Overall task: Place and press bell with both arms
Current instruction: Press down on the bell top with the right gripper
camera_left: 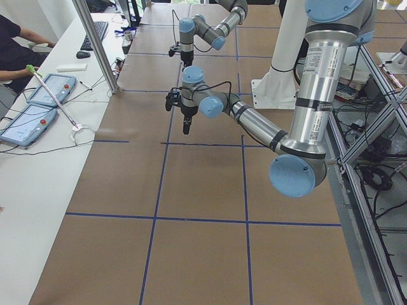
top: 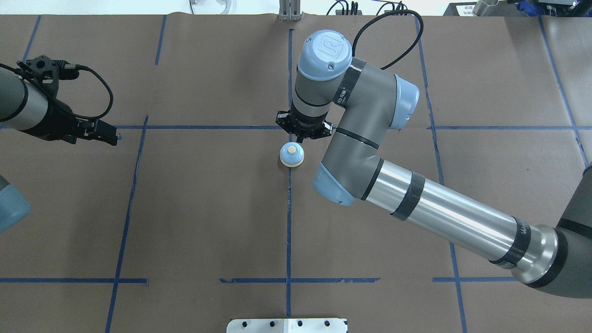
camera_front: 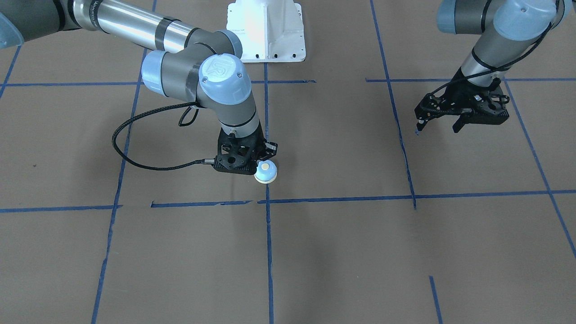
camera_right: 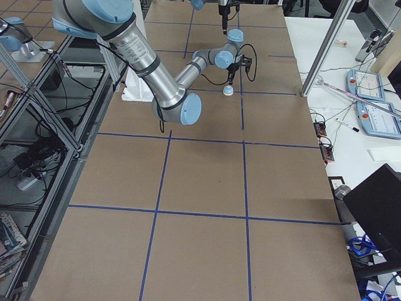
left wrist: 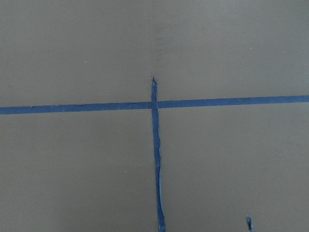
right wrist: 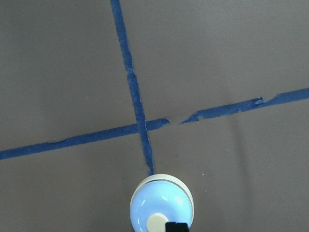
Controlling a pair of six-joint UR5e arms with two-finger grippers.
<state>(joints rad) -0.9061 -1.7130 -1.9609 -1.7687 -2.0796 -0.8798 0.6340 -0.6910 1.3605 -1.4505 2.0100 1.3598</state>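
Note:
The bell point(camera_front: 266, 172), light blue dome with a cream rim and button, stands on the blue tape line at the table's middle; it also shows in the overhead view point(top: 292, 154) and the right wrist view point(right wrist: 161, 205). My right gripper point(top: 300, 138) hangs just over its far side. Its joined black fingertips point(right wrist: 176, 226) sit beside the button; I cannot tell whether they touch it. The gripper is shut and holds nothing. My left gripper point(camera_front: 438, 125) is open and empty, held above the table far off to the side; it also shows in the overhead view point(top: 108, 136).
The brown table point(top: 208, 208) carries a grid of blue tape lines. The white pedestal base point(camera_front: 266, 31) stands at the robot's edge. Tablets and an operator point(camera_left: 13, 44) are at a side table past the far edge.

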